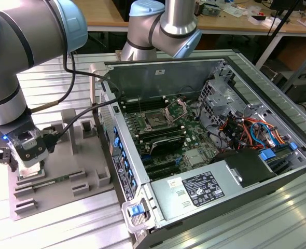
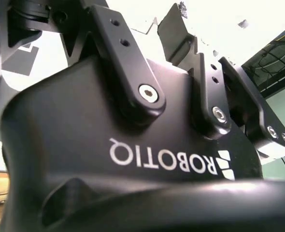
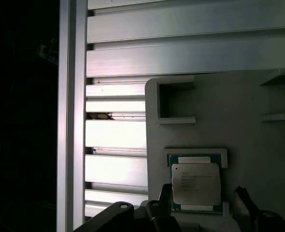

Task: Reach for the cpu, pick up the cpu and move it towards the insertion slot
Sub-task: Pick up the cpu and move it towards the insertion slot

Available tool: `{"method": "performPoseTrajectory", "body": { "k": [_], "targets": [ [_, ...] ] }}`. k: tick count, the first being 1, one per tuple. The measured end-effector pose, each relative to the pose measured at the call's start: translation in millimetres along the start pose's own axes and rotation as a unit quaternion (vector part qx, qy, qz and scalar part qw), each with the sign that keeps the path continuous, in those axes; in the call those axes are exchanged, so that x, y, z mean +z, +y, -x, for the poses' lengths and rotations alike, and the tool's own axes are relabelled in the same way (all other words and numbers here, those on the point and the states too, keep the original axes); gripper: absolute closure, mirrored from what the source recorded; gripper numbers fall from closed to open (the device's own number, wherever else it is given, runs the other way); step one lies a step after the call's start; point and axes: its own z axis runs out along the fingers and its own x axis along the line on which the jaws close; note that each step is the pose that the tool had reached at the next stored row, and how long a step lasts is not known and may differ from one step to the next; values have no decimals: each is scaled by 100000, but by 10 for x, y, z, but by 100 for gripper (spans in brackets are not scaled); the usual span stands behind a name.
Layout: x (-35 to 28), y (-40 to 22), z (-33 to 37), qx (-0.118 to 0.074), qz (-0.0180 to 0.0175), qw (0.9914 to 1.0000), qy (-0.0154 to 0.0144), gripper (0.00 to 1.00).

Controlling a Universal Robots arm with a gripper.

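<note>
Cpu (image 3: pixel 195 183) in tray (image 3: pixel 258 145), beneath gripper (image 3: pixel 203 193)

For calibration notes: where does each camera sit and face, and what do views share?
Exterior view: off the robot, looking down on the open metal computer case, its square silver-framed insertion slot and the grey-and-blue arm.
First wrist view: at the wrist, looking down past the open black gripper at the silvery square cpu in a grey plastic fixture.
Second wrist view: wrist-mounted, close on the gripper's black body.
Shared: exterior and first wrist views both show that fixture.
</note>
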Motion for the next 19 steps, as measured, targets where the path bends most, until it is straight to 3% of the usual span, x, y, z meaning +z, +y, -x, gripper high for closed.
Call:
{"method": "performPoseTrajectory", "body": {
  "k": [19],
  "targets": [
    [196, 30, -17, -1606, 73, 99987, 11, 40]
  ]
}}
